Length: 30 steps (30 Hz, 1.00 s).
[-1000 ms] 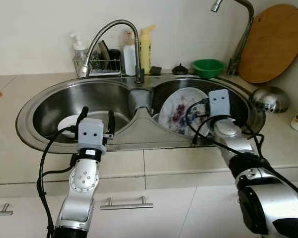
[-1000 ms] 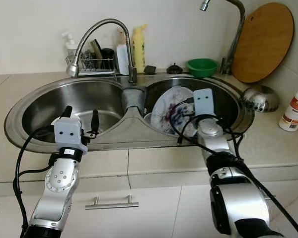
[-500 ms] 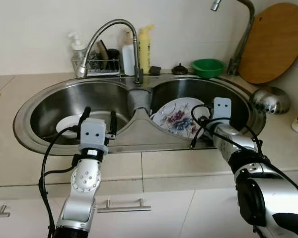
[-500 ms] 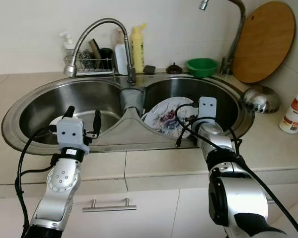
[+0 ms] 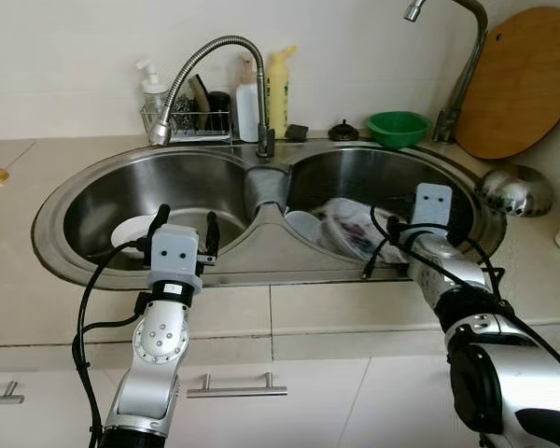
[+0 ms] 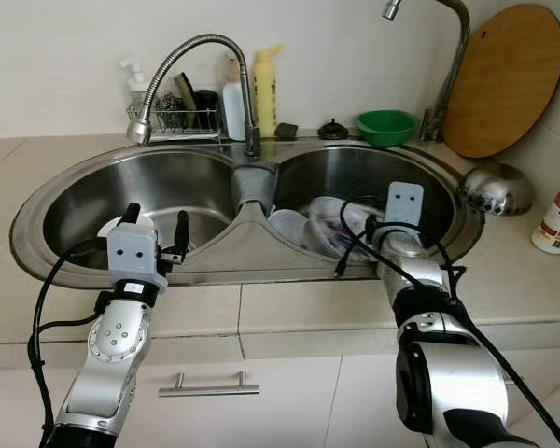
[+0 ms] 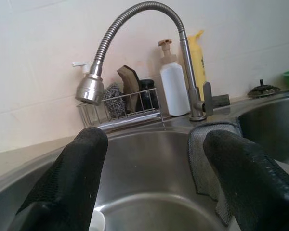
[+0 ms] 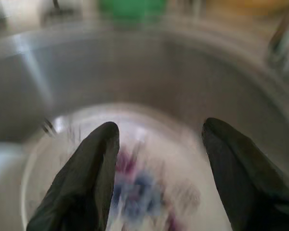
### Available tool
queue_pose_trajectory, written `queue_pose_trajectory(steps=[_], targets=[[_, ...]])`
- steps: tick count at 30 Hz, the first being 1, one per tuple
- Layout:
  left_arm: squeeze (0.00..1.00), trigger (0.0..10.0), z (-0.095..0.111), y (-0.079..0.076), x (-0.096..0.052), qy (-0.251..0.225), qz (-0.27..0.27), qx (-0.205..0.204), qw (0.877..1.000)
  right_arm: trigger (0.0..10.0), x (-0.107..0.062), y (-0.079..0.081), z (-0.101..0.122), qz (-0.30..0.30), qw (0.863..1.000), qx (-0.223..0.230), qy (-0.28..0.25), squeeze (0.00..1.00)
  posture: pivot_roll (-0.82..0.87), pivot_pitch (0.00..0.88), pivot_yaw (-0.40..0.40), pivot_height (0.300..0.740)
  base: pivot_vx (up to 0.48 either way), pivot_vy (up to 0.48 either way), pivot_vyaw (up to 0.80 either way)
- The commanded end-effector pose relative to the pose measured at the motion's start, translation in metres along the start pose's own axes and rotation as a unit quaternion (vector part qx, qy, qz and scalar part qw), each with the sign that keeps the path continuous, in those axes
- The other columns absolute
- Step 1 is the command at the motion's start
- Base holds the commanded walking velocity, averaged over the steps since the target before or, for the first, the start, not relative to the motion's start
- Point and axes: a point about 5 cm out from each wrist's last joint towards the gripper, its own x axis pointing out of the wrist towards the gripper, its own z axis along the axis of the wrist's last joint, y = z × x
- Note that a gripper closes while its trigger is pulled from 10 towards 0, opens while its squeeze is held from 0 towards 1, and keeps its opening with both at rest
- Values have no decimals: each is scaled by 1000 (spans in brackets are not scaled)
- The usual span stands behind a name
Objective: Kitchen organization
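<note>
While the right gripper hangs over the right basin of the double sink, its two black fingers are spread wide with nothing between them. Right below it a patterned plate lies in that basin, white with a red and blue flower-ish print. It's pretty blurred in the wrist view, so I can't tell exactly how flat it sits. A second, smaller white dish sits just beside it, near the divider between the basins.

The left gripper is parked at the front rim of the left basin, fingers also wide apart and holding nothing. A small white plate rests on the bottom of the left basin, partly hidden behind that gripper. A grey cloth is draped over the divider.

At the back edge there's a gooseneck faucet with its spray head pointing down over the left basin, a wire rack with scrubbers, a white pump bottle, another white bottle and a yellow one. Further right there's a green bowl, a second tap, a round wooden cutting board leaning on the wall, and a steel bowl upside down on the counter.
</note>
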Motion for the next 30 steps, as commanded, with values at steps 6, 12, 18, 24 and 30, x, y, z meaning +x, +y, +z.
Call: queue_pose_trajectory(steps=[6, 12, 18, 24, 30], targets=[[0, 10000, 3, 6, -3, -5, 4, 10, 1000, 10000, -28, 32, 32, 87, 980, -1, -178, 0, -23, 0, 18, 740, 0, 0, 0], [0, 10000, 16, 11, -2, -36, 9, 25, 999, 10000, -54, 44, 23, 116, 967, 2, -225, 0, -16, 0, 19, 740, 0, 0, 0], [0, 10000, 16, 13, -4, -37, 13, 29, 999, 10000, -65, 50, 13, 129, 967, -4, -222, 0, -16, 0, 19, 740, 0, 0, 0], [0, 10000, 21, 9, -3, -47, 10, 34, 998, 10000, -72, 53, 10, 130, 966, -2, -222, 0, -18, 0, 20, 740, 0, 190, 0], [0, 10000, 26, 7, -1, -59, 6, 34, 998, 10000, -73, 55, 13, 129, 965, 5, -226, 0, -17, 0, 21, 740, 0, 477, 0]])
